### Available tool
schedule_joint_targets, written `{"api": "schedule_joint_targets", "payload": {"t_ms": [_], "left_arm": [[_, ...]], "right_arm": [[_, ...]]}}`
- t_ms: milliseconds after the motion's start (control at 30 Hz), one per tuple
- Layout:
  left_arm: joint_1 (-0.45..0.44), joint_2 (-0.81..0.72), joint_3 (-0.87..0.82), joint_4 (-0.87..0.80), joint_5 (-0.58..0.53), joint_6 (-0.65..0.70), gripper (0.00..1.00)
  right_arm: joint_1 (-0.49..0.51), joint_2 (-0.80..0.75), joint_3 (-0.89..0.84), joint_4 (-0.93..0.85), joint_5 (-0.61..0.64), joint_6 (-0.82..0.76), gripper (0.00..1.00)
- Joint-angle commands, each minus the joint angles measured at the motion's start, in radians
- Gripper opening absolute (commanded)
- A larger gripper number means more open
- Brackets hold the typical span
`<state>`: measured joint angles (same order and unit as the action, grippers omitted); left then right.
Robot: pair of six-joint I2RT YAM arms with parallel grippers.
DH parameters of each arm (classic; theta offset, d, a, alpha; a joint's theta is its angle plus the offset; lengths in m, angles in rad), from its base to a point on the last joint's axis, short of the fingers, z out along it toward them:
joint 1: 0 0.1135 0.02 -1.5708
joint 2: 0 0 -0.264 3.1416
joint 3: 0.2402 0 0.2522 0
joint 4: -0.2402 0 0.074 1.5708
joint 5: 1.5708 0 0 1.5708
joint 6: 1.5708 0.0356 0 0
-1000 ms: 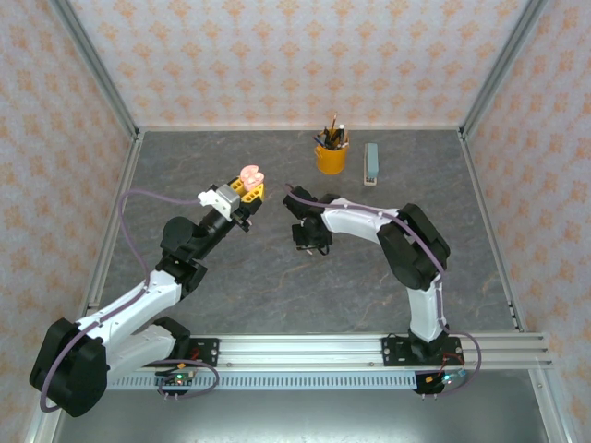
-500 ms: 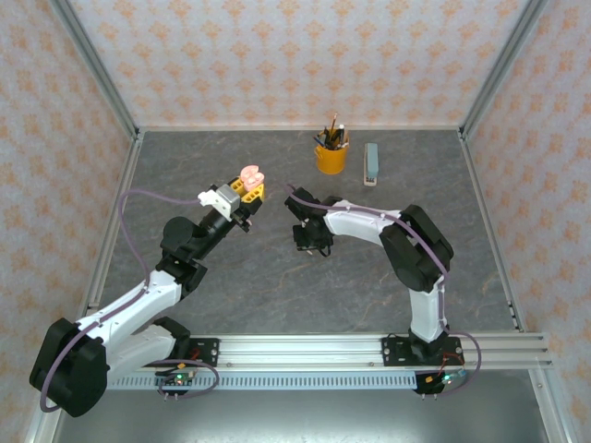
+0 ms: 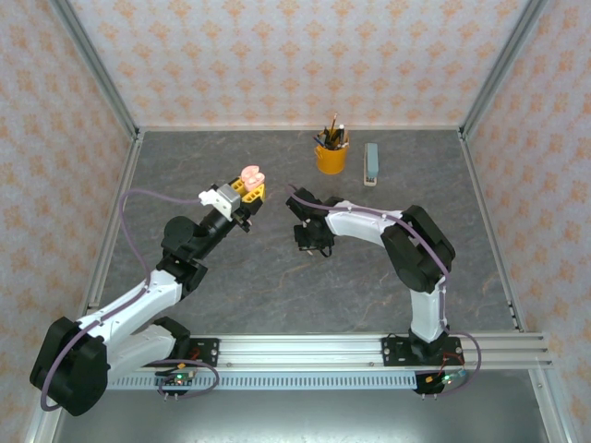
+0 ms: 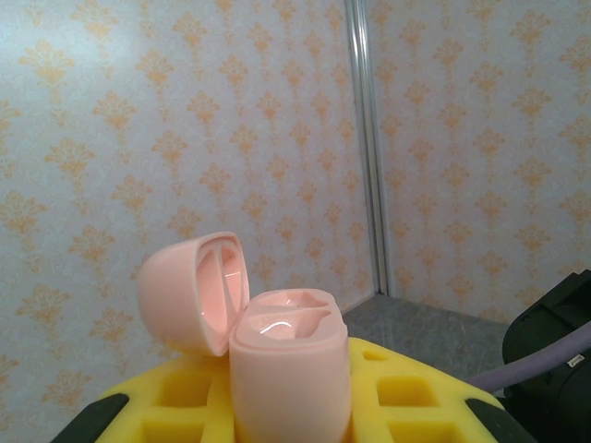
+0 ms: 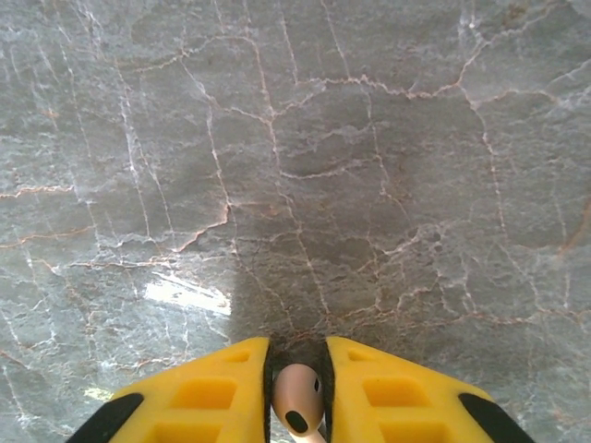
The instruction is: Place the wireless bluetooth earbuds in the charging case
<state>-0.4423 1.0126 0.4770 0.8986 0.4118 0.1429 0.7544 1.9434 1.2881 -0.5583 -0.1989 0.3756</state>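
Earbud (image 5: 297, 406), one pink, pinched by right fingers (image 5: 212, 395), one open case (image 4: 282, 369) clamped in left fingers (image 4: 175, 395)

The table (image 3: 277, 286) is a dark grey slab with a marbled stone look. In the right wrist view it shows pale and rust-coloured veins running every way, and a bright glare patch (image 5: 185, 293) at the lower left of the frame. In the top view two things stand on it, both in the upper right near the back edge: an orange-yellow pencil cup (image 3: 331, 159) bristling with pens and pencils, and — just to its right, not touching — a grey-green stapler (image 3: 371, 164) lying lengthwise, front to back. Along the bottom of that view an aluminium rail (image 3: 305, 349) runs across the table's near edge.
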Motion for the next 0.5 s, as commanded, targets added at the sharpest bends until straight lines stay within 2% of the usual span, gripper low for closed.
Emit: {"api": "schedule_joint_targets", "payload": {"t_ms": [0,467], "left_arm": [[0.012,0.003,0.029,0.01,0.019,-0.016,0.0],[0.011,0.003,0.03,0.003,0.022,-0.02,0.0]], "right_arm": [[0.003,-0.005,-0.038,-0.06,-0.012,0.014,0.19],[-0.018,-0.059,-0.038,-0.032,-0.02,0.042,0.14]]}}
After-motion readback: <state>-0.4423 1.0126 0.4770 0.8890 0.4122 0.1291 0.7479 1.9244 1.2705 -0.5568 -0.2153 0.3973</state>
